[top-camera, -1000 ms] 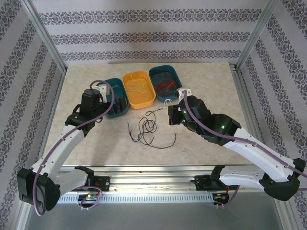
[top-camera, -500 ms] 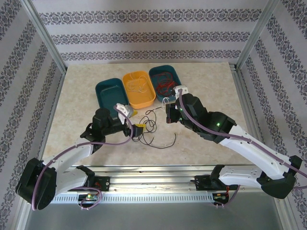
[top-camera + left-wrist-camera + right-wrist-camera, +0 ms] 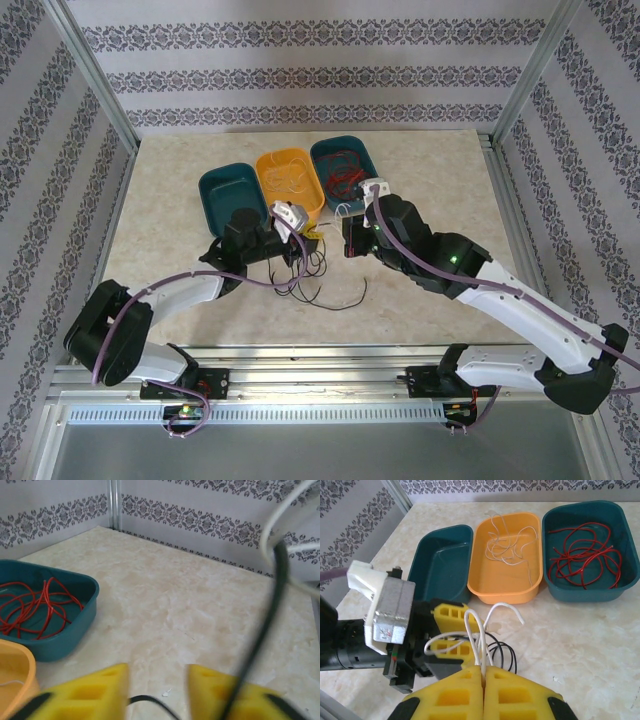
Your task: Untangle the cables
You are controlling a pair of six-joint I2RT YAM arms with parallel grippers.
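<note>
- Reaching in from the near edge of the table point(image 3: 440, 170), the left arm point(image 3: 170, 293) and the right arm point(image 3: 520, 300) meet over its middle, with their grippers just beside each other
- A loose tangle of black cables point(image 3: 310, 268) lies on the table under and just in front of the two grippers, and one strand trails off to the right
- The right gripper point(image 3: 483, 676) has its yellow fingers pressed together on a white cable point(image 3: 501, 604), which rises out of the clamp in two loops
- The left gripper point(image 3: 157, 680) faces it with its yellow fingers apart, leaving a narrow gap
- A black strand crosses that gap low down; whether either finger touches it I cannot tell
- In the right wrist view, the white loops and a black loop lie over and between the left gripper's fingers
- In the left wrist view, another black strand, blurred, runs up past the right-hand finger toward a white loop in the top corner
- Beyond the grippers, three oval trays stand side by side in a row, close together
- The left tray point(image 3: 440, 555) is dark green and stands just behind the left gripper
- The yellow tray point(image 3: 505, 596) in the middle holds thin white cables point(image 3: 507, 547)
- The right tray point(image 3: 585, 593), also dark green, holds a loose coil of red cables point(image 3: 577, 555)
- Behind the table stands a patterned wall point(image 3: 320, 60)
</note>
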